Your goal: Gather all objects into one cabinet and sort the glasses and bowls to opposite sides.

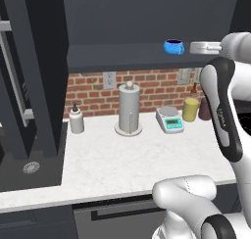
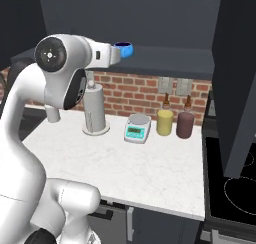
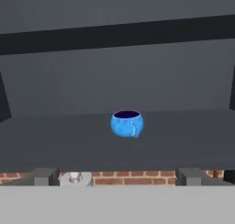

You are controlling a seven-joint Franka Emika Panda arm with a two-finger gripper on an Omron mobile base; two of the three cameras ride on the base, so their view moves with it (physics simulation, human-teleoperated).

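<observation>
A squat bright blue cup (image 3: 127, 123) with a dark inside stands upright on the lower shelf of the open dark slate-grey wall cabinet (image 1: 122, 57). In the hand view it sits straight ahead, some way beyond the fingertips. My gripper (image 3: 118, 177) is open, its two tips wide apart with nothing between them. From the left base view the gripper (image 1: 194, 48) hovers at shelf height just right of the blue cup (image 1: 173, 47), apart from it. In the right base view the blue cup (image 2: 123, 49) peeks out past the hand. The mug and the reddish-brown bowl are out of view.
On the white counter (image 1: 147, 159) stand a grey paper-towel cylinder (image 1: 129, 108), a soap dispenser (image 1: 76, 118), a kitchen scale (image 1: 170, 119), a yellow bottle (image 2: 165, 120) and a maroon bottle (image 2: 185, 124). An open cabinet door (image 2: 235, 78) hangs at the right, and a sink (image 1: 30, 167) lies at the left.
</observation>
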